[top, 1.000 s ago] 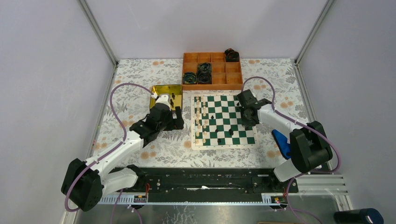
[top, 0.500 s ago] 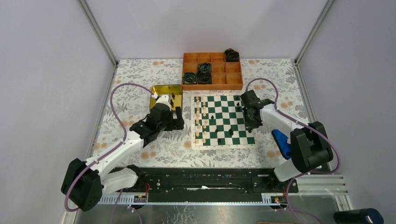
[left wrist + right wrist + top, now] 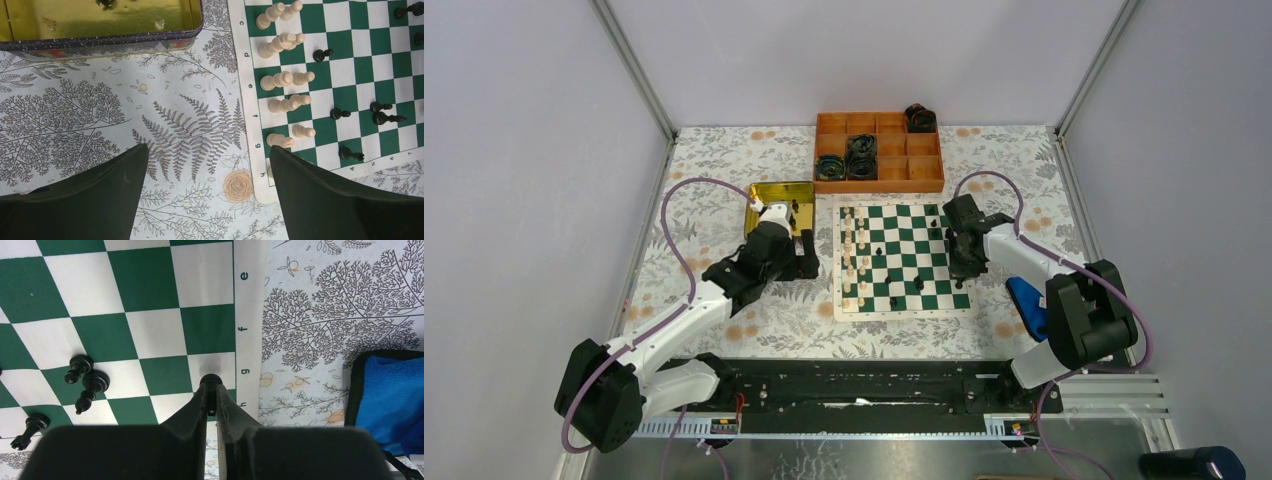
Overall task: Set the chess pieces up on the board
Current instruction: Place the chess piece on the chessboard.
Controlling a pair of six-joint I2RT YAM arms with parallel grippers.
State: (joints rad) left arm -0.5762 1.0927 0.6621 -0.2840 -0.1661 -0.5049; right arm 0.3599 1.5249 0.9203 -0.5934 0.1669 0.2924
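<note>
Pinching what looks like a black pawn [image 3: 210,380] at the g-file edge of the chessboard [image 3: 150,280], the right gripper [image 3: 212,390] risks toppling it if released off-centre, while the left gripper [image 3: 207,150] hangs wide open nearby.

The only readable marks are small black letters on the white border of the board [image 3: 251,100]: c, d, e, f, g, h along one edge in the left wrist view, and e, f, g, h [image 3: 244,305] in the right wrist view.
</note>
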